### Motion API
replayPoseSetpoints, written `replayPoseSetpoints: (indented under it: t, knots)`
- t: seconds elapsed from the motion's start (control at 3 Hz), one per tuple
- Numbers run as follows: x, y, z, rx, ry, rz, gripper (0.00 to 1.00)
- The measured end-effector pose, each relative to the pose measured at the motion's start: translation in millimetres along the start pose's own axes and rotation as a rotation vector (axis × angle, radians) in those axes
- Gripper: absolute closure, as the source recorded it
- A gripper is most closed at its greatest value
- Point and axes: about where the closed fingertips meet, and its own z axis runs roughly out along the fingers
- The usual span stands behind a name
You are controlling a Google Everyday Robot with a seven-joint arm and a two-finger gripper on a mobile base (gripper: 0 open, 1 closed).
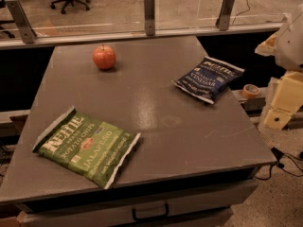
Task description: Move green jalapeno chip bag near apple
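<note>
The green jalapeno chip bag (86, 145) lies flat on the grey table (156, 108) at the front left, white lettering up. The apple (104, 57), small and red-orange with a short stem, stands at the back left of the table, well apart from the bag. My gripper (280, 109) hangs off the table's right edge, beyond the right side and away from both things. It holds nothing that I can see.
A dark navy blue chip bag (209, 78) lies at the back right of the table. A tape roll (250, 90) sits on a ledge right of it. A glass rail with metal posts (149, 14) runs along the far edge. A drawer handle (150, 213) is below the front.
</note>
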Motion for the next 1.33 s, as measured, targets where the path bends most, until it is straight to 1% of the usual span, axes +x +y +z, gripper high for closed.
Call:
replayPoseSetpoints:
  t: [0.33,0.67,1.0,1.33]
  knots:
    - [-0.1,0.0,0.0,0.0,0.0,0.0,0.0]
    - [-13.1,0.6,6.9,-0.004,-0.026,-0.033,0.0]
    - [-64.2,2.5,37.0,-0.051,-0.125,-0.12,0.0]
    - [-140.8,19.0,66.5,-0.106,-0.259,-0.239,0.0]
